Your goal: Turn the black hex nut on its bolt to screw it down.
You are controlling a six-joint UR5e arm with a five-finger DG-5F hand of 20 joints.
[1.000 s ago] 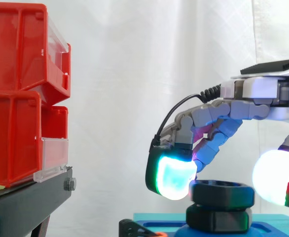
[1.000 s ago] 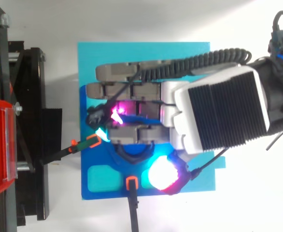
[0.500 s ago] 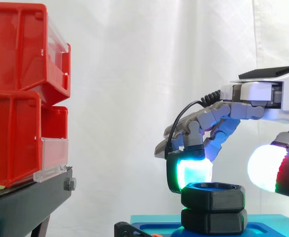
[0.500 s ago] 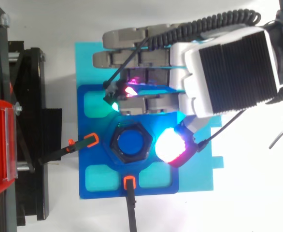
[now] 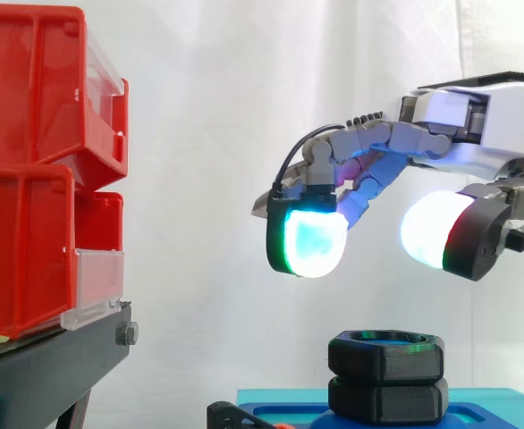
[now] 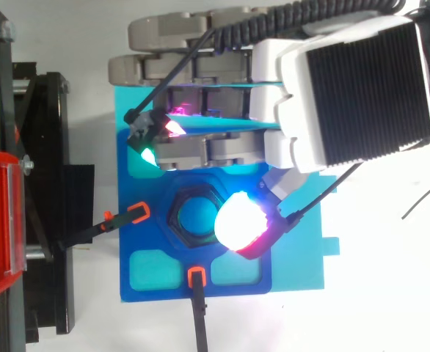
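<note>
Two black hexagonal shapes stacked low in the side view: uppermost, the black metal hex nut on its bolt, seated in a blue moulded fixture plate over a cyan base. Well above the nut and clear of it, a grey-and-white robot hand, fingers loosely bent, spread wide from the thumb, gripping nothing. Cyan-glowing fingertip leftward, white-and-red thumb pad rightward. Far left, red plastic bins on a black stand.
</note>
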